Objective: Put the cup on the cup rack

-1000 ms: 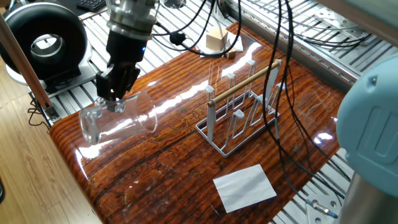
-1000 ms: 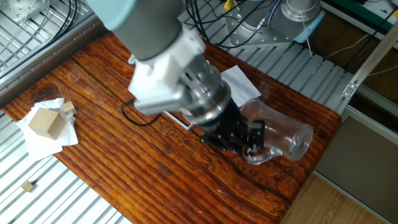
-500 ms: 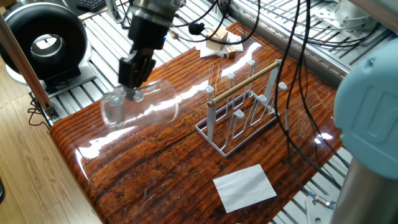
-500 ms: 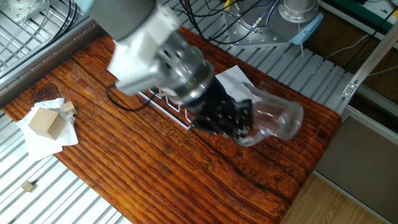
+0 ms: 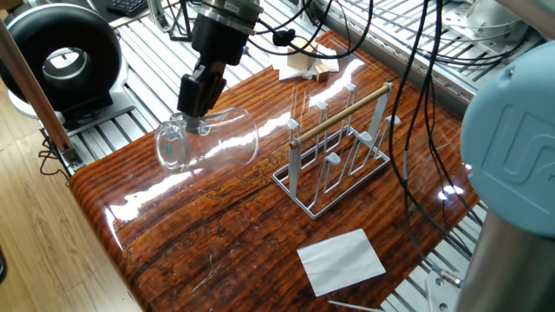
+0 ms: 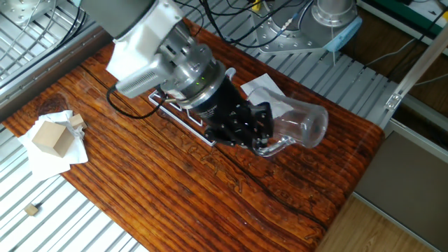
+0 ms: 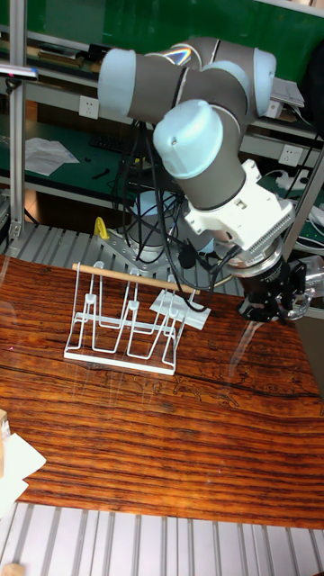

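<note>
The clear glass cup (image 5: 212, 140) hangs on its side above the wooden table, mouth toward the cup rack, and my gripper (image 5: 192, 121) is shut on its handle. It also shows as the cup (image 6: 297, 124) past my gripper (image 6: 260, 138) in the other fixed view. In the tall view my gripper (image 7: 286, 308) sits at the right edge and the cup is barely discernible. The pale wire cup rack (image 5: 340, 147) with its wooden rod stands upright on the table to the right of the cup, apart from it. The arm hides most of the cup rack (image 6: 171, 112); the rack (image 7: 126, 319) shows whole in the tall view.
A white paper sheet (image 5: 341, 259) lies near the front table edge. A wooden block on paper (image 6: 50, 138) sits at the far end. Black cables (image 5: 408, 104) hang above the rack. A black round device (image 5: 62, 61) stands off the table's left.
My gripper has carried the cup up and toward the rack, with the cup still lying sideways in its grasp.
</note>
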### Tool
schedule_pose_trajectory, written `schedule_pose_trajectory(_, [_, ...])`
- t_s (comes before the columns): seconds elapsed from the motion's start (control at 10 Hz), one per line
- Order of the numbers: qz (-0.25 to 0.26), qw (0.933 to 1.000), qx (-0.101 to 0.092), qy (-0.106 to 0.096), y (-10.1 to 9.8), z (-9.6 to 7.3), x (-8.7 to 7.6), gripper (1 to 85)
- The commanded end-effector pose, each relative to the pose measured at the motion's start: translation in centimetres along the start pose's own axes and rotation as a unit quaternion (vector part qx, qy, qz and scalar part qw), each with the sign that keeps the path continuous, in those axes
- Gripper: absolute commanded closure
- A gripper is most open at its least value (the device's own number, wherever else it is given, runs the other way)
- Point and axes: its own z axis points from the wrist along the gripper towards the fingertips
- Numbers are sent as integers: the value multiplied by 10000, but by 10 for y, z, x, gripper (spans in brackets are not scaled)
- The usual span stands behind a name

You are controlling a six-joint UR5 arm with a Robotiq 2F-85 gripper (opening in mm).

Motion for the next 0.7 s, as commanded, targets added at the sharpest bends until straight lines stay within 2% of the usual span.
schedule_pose_trajectory(0.0, [-354,9944,916,394,-37,-6,11,847])
schedule_pose_trajectory(0.1, [-382,9882,1352,616,-43,-7,14,847])
schedule_pose_trajectory(0.2, [-331,9882,1373,593,-33,0,9,847])
schedule_pose_trajectory(0.4, [-165,9885,1397,558,-34,0,8,847])
schedule_pose_trajectory(0.6, [95,9774,2012,636,-63,-11,14,847])
